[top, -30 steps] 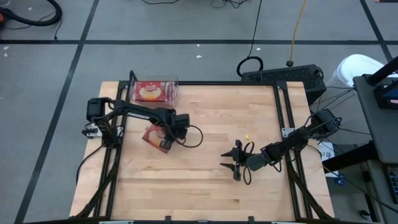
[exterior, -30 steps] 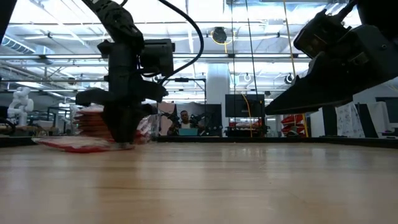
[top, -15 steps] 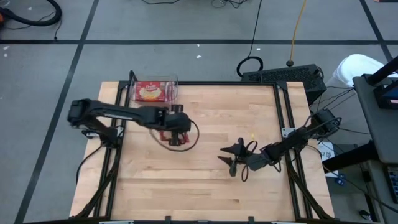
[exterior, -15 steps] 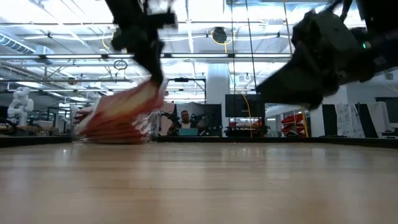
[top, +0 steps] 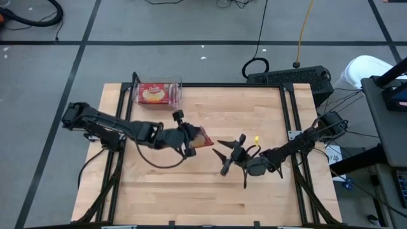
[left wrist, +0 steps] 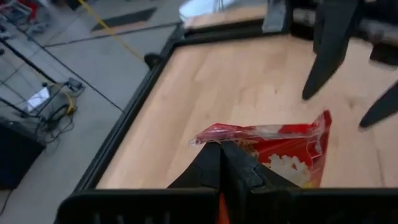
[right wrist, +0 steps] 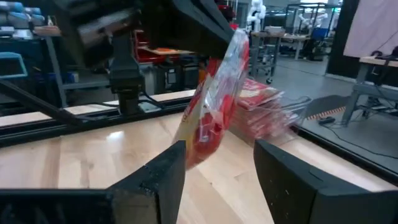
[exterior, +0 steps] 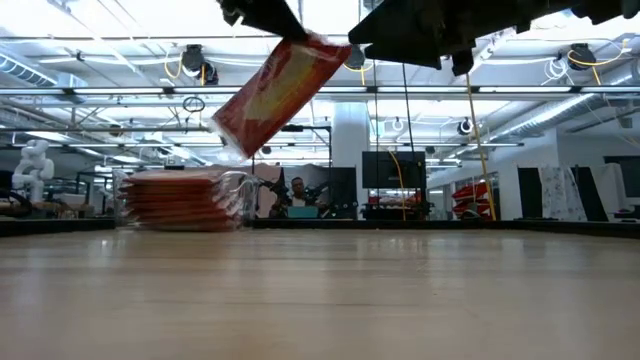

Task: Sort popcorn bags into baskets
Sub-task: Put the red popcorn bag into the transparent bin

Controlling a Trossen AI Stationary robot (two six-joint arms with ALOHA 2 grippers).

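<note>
Near the middle of the wooden surface, seen from above: left gripper with fingers clamped on the edge of one red popcorn bag, raised in the air, not touching the wood. In the low view, same bag hanging tilted, well above the surface, held at its upper end. In the left wrist view, fingers pressed together on the pale sealed edge of the bag.

Just at 3 o'clock from the held bag: right gripper, fingers apart, holding nothing, pointing toward the bag. In the right wrist view, both dark fingers standing wide, with the bag hanging beyond the gap between them, apart from them.

Toward 11 o'clock on the surface, close to the far edge: clear basket with red popcorn bags stacked inside. In the low view, stack rising above the low clear walls.
</note>
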